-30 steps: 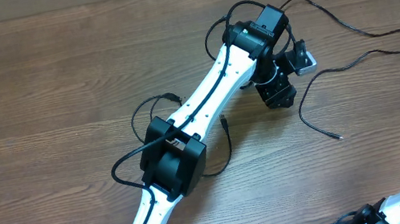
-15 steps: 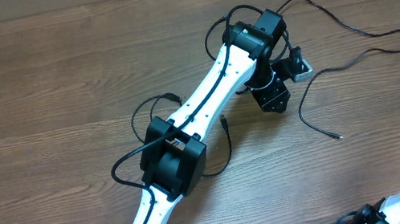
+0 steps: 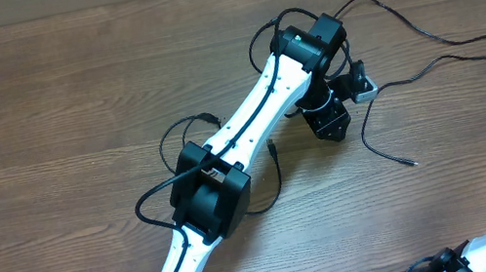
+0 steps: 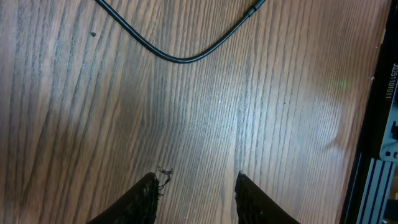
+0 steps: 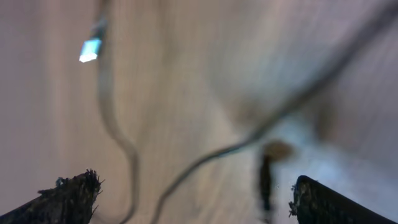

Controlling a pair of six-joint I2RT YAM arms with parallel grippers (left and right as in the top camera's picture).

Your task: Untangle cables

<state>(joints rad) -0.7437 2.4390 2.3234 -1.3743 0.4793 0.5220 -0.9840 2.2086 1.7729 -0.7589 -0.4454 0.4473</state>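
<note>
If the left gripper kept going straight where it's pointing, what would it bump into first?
Most likely the bare wooden table. Nothing lies between the open fingers of the left gripper, and the black cable curves farther ahead. Depth is hard to judge, though.

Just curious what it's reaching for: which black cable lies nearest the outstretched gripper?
The cable hooking round beside the left gripper, loose tip below it; the other cables lie farther off.

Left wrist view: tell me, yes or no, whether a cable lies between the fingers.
No, only bare wooden table shows between the fingers, and the cable curves across the wood well ahead of them.
</note>
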